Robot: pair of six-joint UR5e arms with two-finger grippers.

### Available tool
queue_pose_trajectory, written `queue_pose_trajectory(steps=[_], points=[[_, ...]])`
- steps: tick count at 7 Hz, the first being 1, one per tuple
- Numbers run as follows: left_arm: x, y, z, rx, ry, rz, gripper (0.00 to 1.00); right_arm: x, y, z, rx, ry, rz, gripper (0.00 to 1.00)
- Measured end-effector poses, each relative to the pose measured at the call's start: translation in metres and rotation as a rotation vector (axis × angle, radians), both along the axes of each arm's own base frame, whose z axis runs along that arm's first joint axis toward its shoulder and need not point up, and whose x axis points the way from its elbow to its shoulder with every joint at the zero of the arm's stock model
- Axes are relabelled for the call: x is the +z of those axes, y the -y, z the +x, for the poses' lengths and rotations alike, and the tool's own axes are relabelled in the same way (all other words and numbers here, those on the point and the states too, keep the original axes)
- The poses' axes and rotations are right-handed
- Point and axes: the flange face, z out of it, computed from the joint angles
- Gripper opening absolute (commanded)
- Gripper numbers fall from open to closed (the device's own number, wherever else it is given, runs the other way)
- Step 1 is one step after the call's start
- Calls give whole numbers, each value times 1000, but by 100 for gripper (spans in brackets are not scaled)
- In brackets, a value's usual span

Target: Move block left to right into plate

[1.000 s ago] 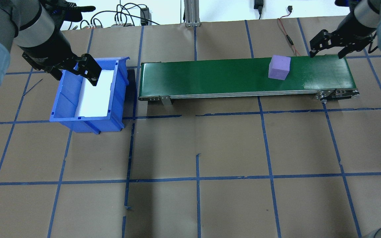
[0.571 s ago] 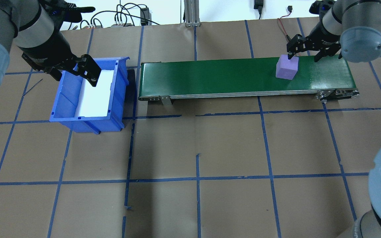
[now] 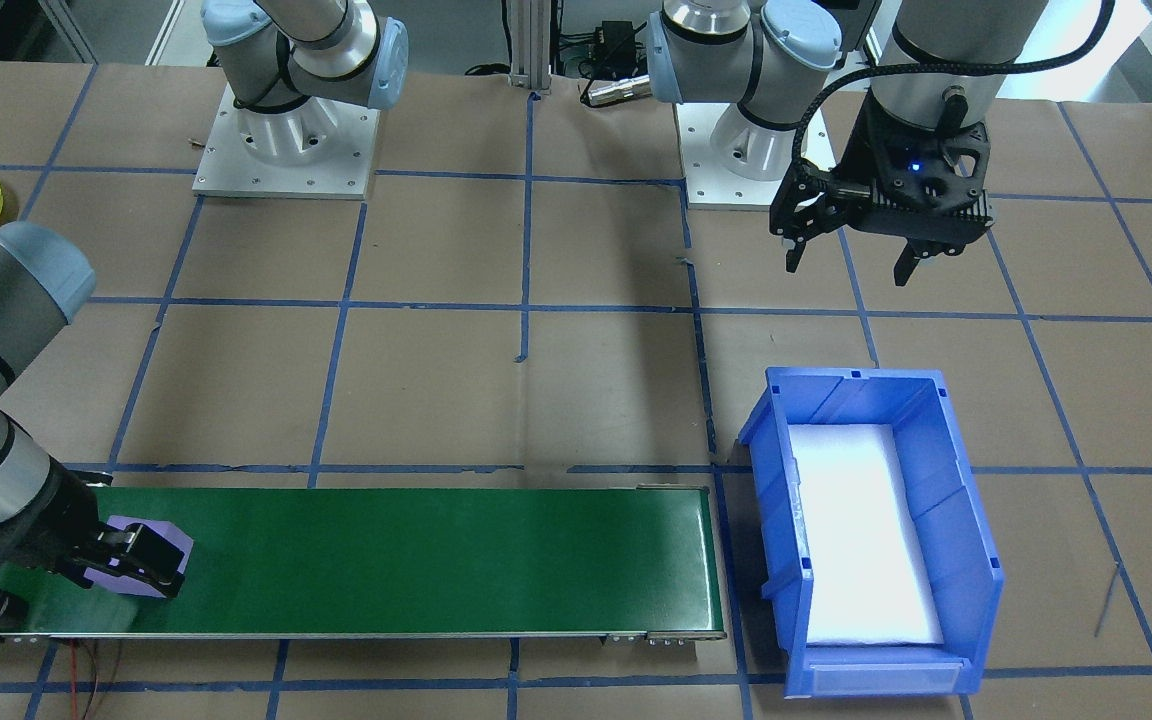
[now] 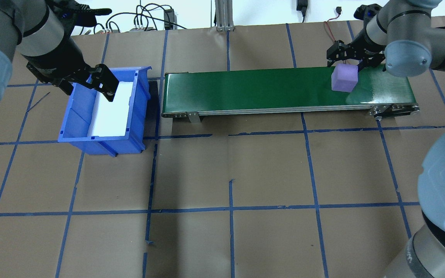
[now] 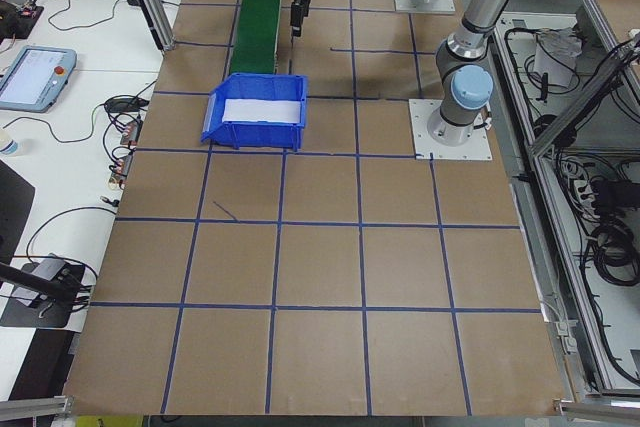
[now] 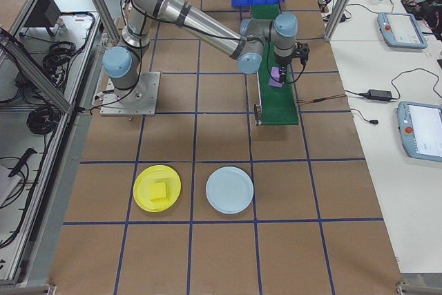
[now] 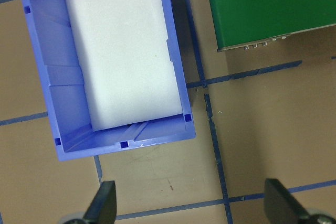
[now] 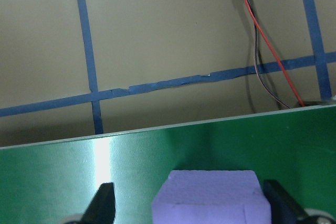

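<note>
**Overhead exterior view: right gripper straddling the purple block on the belt**

The green conveyor belt (image 4: pixel 284 90) runs across the table's far half, with the blue bin (image 4: pixel 104 112) at its nine o'clock end. The left gripper (image 4: pixel 91 79) hangs spread and empty over that bin. At the belt's three o'clock end sits the purple foam block (image 4: pixel 345 78), and the right gripper (image 4: pixel 349 58) is over it, fingers apart on either side, not yet clamped. The yellow plate (image 6: pixel 157 188), already carrying a small yellow piece (image 6: pixel 160 191), lies well apart from the belt, beside a pale blue plate (image 6: pixel 230 189).

To grip well, I would centre the block between the fingers, go lower so the pads meet its flat sides, then close gently, since foam probably squashes.
</note>
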Motion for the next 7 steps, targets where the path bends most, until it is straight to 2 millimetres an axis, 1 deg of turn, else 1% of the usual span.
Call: queue_pose_trajectory(steps=[1, 2, 3, 4, 5, 6, 7], points=[[0, 0, 0, 0, 0, 0, 100, -13, 0, -2, -4, -16, 23, 95], [0, 0, 0, 0, 0, 1, 100, -21, -5, -6, -9, -50, 49, 91], [0, 0, 0, 0, 0, 1, 100, -25, -13, -8, -9, -80, 73, 77], [0, 0, 0, 0, -1, 1, 100, -24, -19, -8, -9, -95, 82, 58], [-1, 0, 0, 0, -1, 1, 100, -21, -20, -10, -7, -104, 80, 47], [-1, 0, 0, 0, -2, 1, 100, -18, -20, -16, -10, -127, 79, 43], [0, 0, 0, 0, -2, 0, 100, -12, -19, -28, -23, -169, 77, 43]])
